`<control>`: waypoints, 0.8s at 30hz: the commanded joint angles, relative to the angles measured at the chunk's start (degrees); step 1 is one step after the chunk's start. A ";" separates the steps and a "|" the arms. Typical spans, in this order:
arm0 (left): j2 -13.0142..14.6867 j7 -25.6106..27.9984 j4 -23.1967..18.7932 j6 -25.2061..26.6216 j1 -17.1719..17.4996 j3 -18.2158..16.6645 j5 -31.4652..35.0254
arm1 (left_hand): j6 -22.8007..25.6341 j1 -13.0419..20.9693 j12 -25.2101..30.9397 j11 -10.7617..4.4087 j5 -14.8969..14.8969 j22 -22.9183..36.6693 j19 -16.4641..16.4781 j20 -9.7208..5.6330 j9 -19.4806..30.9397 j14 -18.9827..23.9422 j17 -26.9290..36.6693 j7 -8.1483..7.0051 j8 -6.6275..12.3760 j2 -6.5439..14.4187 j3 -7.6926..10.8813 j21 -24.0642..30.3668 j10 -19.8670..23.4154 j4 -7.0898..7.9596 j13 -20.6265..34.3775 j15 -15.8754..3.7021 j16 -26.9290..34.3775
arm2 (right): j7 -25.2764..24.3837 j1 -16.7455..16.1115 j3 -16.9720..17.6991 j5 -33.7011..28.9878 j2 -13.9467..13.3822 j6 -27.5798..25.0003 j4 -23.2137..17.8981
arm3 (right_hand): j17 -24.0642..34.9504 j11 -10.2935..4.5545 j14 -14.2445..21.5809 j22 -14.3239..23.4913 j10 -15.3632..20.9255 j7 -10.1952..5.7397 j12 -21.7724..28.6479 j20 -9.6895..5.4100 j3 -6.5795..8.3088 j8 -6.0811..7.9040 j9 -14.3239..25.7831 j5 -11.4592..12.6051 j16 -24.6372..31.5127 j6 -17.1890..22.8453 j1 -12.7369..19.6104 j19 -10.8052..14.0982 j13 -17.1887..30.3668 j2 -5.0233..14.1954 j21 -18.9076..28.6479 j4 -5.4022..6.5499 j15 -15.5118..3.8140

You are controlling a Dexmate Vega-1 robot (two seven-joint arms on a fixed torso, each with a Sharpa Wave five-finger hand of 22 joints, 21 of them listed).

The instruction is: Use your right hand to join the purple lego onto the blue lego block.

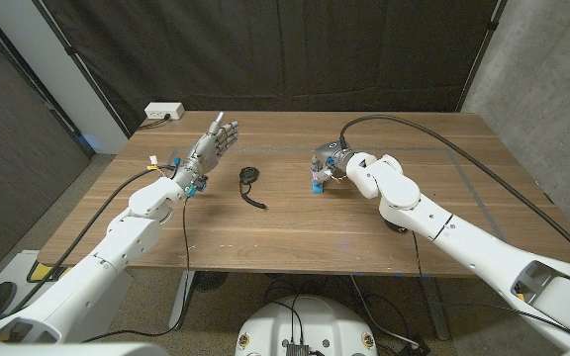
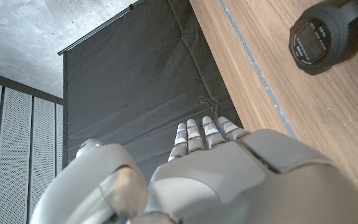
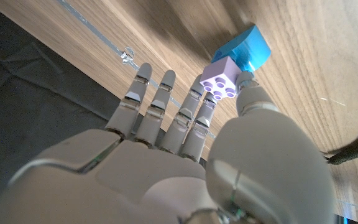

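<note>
Wooden tabletop (image 1: 295, 222) seen from the head view, backed by a black curtain (image 1: 295, 54). One black stopwatch (image 1: 251, 184) with its cord lies near the middle of the tabletop, between the two arms and well apart from the bricks; the left wrist view shows its round face (image 2: 319, 38) on the wood. One white power strip (image 1: 163, 112) sits at the far left corner. A concrete wall (image 1: 547, 89) stands at the right.

Left robot hand (image 1: 209, 148): raised over the left part of the tabletop, fingers (image 2: 199, 134) extended and close together side by side, holding nothing.

Right robot hand (image 1: 331, 164): over the centre-right of the tabletop, just beside the bricks. In the right wrist view its fingers (image 3: 160, 102) are bent toward the thumb and slightly apart, while the thumb tip (image 3: 248, 87) touches the purple lego (image 3: 221, 78); whether the brick is pinched cannot be told.

Bricks: one purple lego and one blue lego block (image 3: 246, 48). The purple one lies against the blue one, studs facing the wrist camera; the blue block rests on the wood. In the head view the blue block (image 1: 317, 185) shows at the hand's near side.
</note>
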 commanded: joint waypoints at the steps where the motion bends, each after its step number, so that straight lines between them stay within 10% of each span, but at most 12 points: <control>1: 0.17 0.16 -0.32 0.15 0.21 -0.16 -0.04 | 0.13 -0.03 0.05 -0.13 0.52 0.21 -0.39 0.31 0.22 -0.09 0.26 0.08 -0.01 0.05 -0.46 0.05 -0.06 0.19 0.10 0.05 0.07 | -0.11 0.66 -0.70 -0.38 0.45 0.12 0.83 | 0.21 0.20 0.47 0.30 0.56 -0.89 -0.02 0.24 -0.06 0.18 0.07 0.35 -0.11 1.40 -0.29 0.00 0.09 0.50 0.25 0.15 -3.55; 24: -0.42 -0.97 1.73 0.53 -1.43 0.42 -0.28 | 0.16 0.11 0.07 -0.15 0.60 0.21 -0.34 0.45 0.22 -0.15 0.25 0.03 0.00 0.29 -0.81 0.08 -0.05 0.16 0.10 0.11 0.05 | 0.71 0.28 -0.59 -0.02 0.27 -1.28 0.66 | 0.21 0.21 0.34 0.31 0.52 -0.88 -0.33 0.50 -0.28 -0.09 0.04 0.28 -0.24 1.31 -0.57 -0.12 0.09 0.41 0.13 0.19 -3.17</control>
